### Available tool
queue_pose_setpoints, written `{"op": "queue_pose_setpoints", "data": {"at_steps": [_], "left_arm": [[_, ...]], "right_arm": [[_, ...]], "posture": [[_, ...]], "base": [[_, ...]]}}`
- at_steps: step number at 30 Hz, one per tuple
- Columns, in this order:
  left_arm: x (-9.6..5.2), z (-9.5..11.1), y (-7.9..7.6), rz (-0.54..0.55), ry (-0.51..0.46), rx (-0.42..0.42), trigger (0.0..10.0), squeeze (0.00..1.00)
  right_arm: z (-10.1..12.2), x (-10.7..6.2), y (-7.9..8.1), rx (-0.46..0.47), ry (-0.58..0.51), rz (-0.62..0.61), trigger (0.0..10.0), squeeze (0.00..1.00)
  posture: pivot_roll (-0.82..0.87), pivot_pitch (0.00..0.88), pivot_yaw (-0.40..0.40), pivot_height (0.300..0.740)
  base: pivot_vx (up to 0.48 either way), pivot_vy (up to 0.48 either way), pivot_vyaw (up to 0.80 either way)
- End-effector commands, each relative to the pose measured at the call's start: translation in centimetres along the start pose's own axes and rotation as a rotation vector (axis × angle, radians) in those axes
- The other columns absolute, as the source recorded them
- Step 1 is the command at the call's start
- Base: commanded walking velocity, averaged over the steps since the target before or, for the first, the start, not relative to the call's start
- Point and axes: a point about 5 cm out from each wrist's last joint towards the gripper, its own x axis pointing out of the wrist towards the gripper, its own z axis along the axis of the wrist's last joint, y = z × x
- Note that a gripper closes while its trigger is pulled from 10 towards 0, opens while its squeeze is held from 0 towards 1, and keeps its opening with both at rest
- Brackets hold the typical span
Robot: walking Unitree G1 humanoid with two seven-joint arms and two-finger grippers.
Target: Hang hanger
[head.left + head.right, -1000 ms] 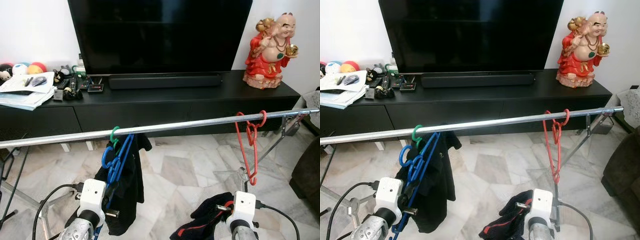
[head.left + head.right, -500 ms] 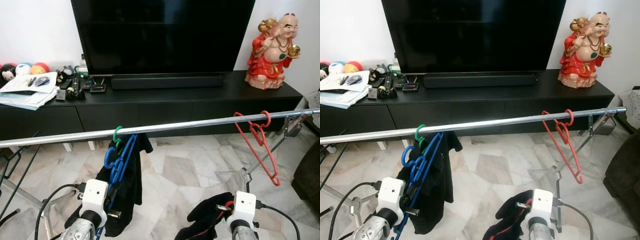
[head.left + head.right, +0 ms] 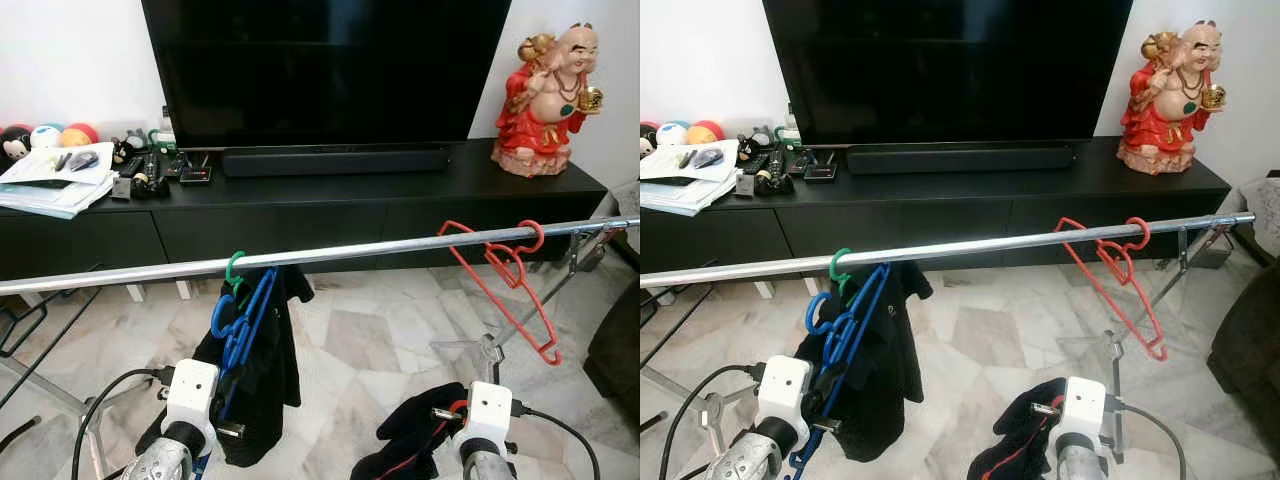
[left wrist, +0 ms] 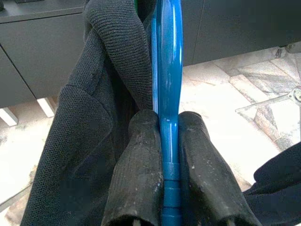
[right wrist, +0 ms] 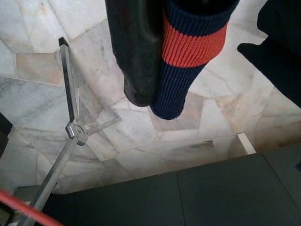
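We are clamping our left gripper [image 4: 170, 155] on the blue hanger [image 3: 240, 320], whose hook is still below the metal rail, near the green hook [image 3: 232, 268]. Our right gripper [image 5: 160, 75] is pinching a navy-and-red garment [image 3: 415, 440], which is still off the rail.

From my feed, a white wall [image 3: 70, 50] runs along twelve o'clock, with a large dark television [image 3: 325, 70] in front of it. Under the screen lies a long black soundbar [image 3: 335, 161] on a low black cabinet [image 3: 300, 215]. At ten o'clock on the cabinet I see stacked papers [image 3: 50, 185] and small plush toys [image 3: 45, 138]; at two o'clock stands a red laughing figurine [image 3: 545, 100]. The floor [image 3: 350, 340] is pale marble tile, evenly lit. A dark sofa edge [image 3: 615, 350] shows at four o'clock.
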Motion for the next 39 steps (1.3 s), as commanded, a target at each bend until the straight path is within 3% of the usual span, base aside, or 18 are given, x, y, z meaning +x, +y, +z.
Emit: {"op": "queue_pose_setpoints", "data": {"at_steps": [1,39], "left_arm": [[-0.15,0.27,0.06,-0.005,-0.002,0.005,10.0,0.0],[-0.2,0.19,-0.37,-0.038,0.006,-0.007,10.0,0.0]], "right_arm": [[0.63,0.17,0.0,0.011,-0.033,-0.008,10.0,0.0],[0.68,0.32,-0.27,0.012,-0.023,-0.019,10.0,0.0]], "posture": [[0.11,0.034,0.02,0.74],[0.11,0.018,0.02,0.74]], "base": [[-0.247,0.0,0.0],[-0.287,0.0,0.0]]}}
